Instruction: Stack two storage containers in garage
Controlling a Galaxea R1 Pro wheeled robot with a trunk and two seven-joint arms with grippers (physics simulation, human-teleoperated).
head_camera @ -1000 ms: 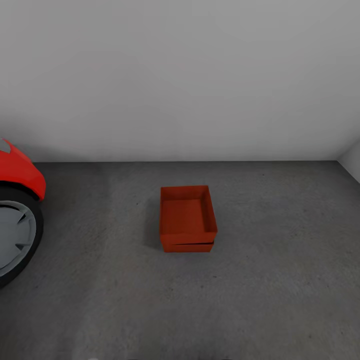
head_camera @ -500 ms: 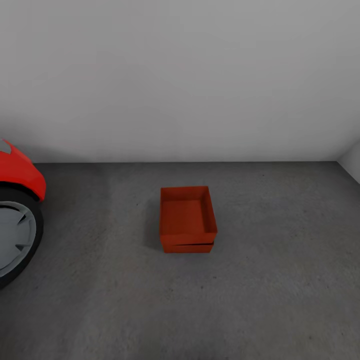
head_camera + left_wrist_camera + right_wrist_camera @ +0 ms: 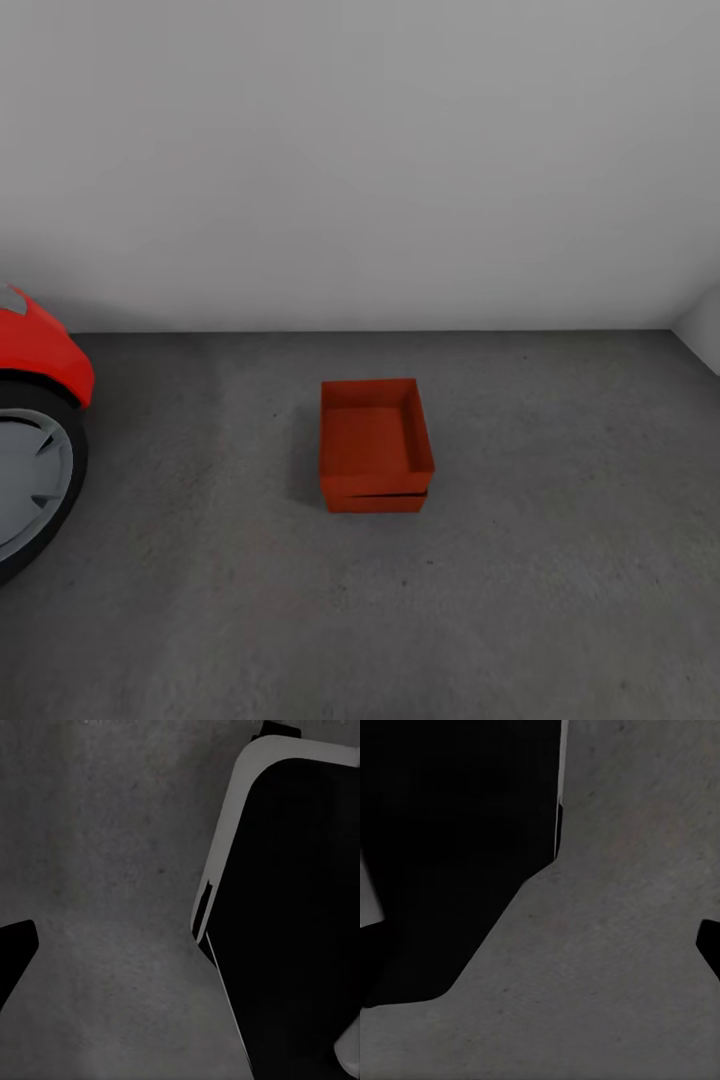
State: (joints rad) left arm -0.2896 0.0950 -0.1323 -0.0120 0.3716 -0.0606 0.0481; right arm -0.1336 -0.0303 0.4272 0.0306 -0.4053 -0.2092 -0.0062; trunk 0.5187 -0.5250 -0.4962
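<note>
Two red-orange storage containers stand stacked on the dark grey garage floor, in the middle of the head view. The upper container is open-topped and empty, and sits slightly tilted on the lower container, of which just a thin strip shows under a dark gap. In the left wrist view my left gripper is open above bare concrete, one dark fingertip at the picture's edge. My right gripper is likewise open over the floor, with a fingertip at the edge. Both hold nothing.
A red car with its wheel stands at the left of the head view. A plain light grey wall closes the back, with a corner at the right. My dark base shows in both wrist views.
The whole head view has shifted slightly downward, so the camera moved. The stacked containers have stayed put on the floor.
</note>
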